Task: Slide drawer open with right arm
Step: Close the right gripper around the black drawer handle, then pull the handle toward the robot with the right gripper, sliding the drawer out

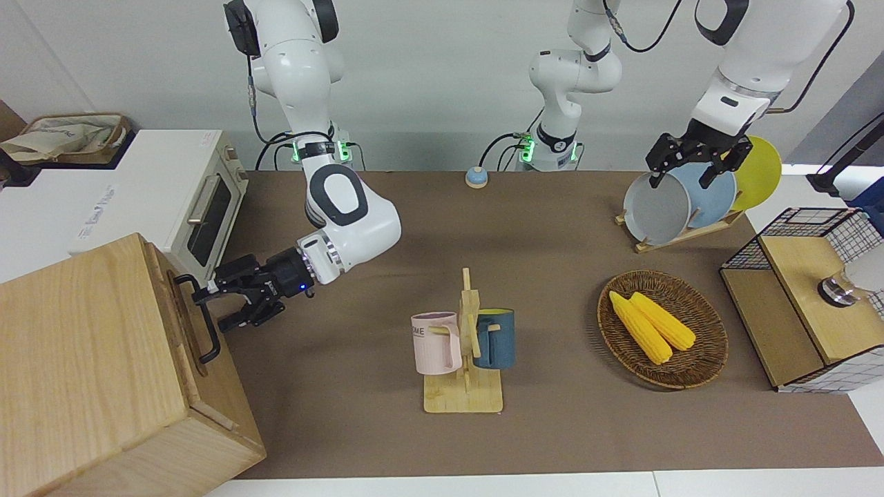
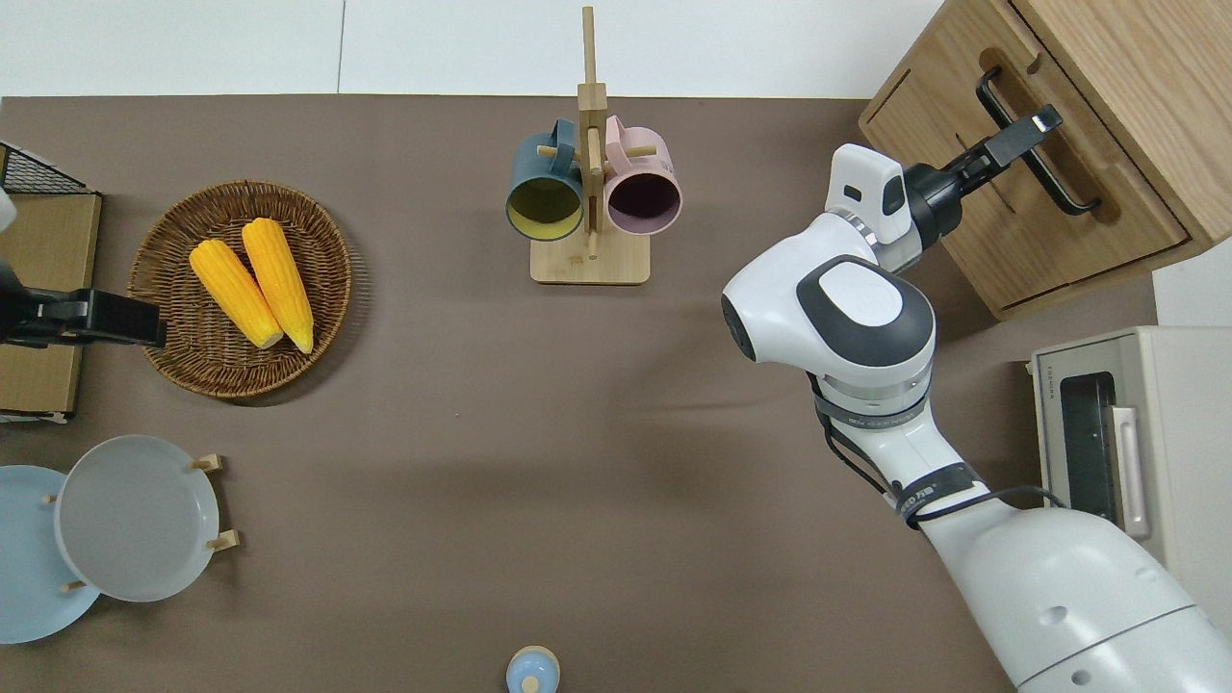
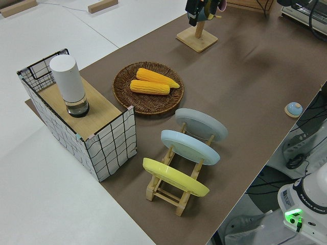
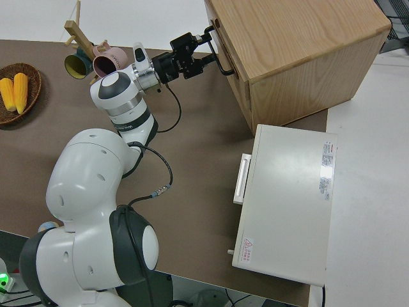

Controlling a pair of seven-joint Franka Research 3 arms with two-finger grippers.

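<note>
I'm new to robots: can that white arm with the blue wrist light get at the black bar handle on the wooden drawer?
Probably yes: the right gripper is already at the black bar handle, nothing between them.

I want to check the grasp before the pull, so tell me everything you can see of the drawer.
The drawer is a wide, shallow front of light wood set near the top of the pale wooden cabinet, at the right arm's end of the table. A black metal bar handle runs along its front. It looks shut, or nearly so, flush with the cabinet. The right tool is at the handle with its fingers on either side of the bar; whether they press it cannot be told. The left arm is parked.
</note>
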